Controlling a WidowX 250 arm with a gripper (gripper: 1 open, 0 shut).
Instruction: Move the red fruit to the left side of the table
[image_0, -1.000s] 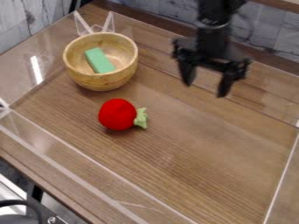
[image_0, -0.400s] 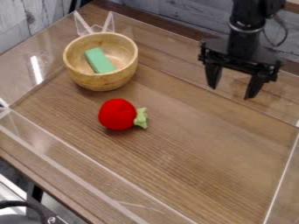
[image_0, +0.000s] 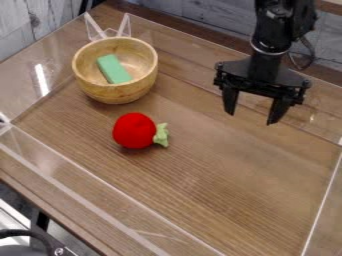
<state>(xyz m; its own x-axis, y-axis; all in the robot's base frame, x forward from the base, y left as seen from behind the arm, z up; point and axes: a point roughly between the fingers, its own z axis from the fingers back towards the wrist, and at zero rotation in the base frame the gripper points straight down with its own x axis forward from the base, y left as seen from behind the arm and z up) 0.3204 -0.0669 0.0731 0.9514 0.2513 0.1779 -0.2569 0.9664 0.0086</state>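
The red fruit (image_0: 134, 131), round and bright red with a green leafy stem on its right, lies on the brown wood-grain table (image_0: 227, 185) near the middle-left. My gripper (image_0: 259, 108) hangs at the right rear of the table, well to the right of the fruit and a little behind it. Its black fingers (image_0: 233, 103) point down and stand open with nothing between them.
A wooden bowl (image_0: 115, 71) holding a green block (image_0: 112, 69) sits at the back left, behind the fruit. Low clear acrylic walls (image_0: 40, 165) edge the tabletop on all sides.
The gripper swung right toward the rear wall, then came back left and lower. Its jaws stayed open. The fruit and bowl have not moved.
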